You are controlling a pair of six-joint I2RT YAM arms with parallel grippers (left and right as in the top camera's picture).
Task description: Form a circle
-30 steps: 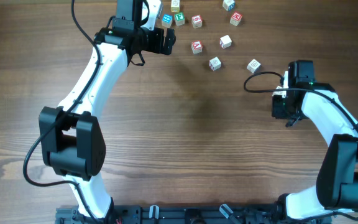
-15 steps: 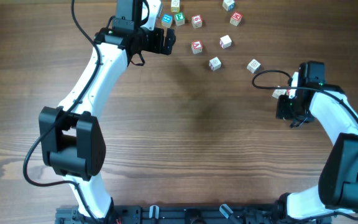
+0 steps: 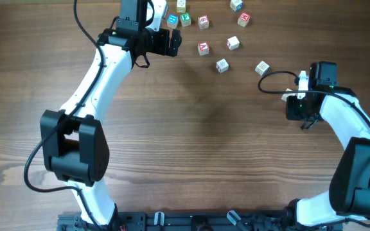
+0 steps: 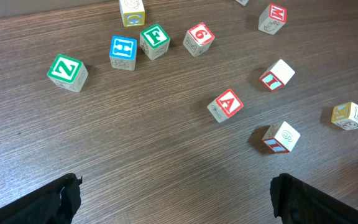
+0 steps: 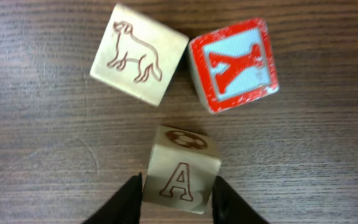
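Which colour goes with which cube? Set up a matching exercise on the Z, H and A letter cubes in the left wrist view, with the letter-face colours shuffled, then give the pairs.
Things:
1. pale wooden cube lettered Z
2. pale wooden cube lettered H
3. pale wooden cube lettered A

Letter-face colours:
a. red
b. green
c. blue

Pairs: 1-b, 2-c, 3-a.
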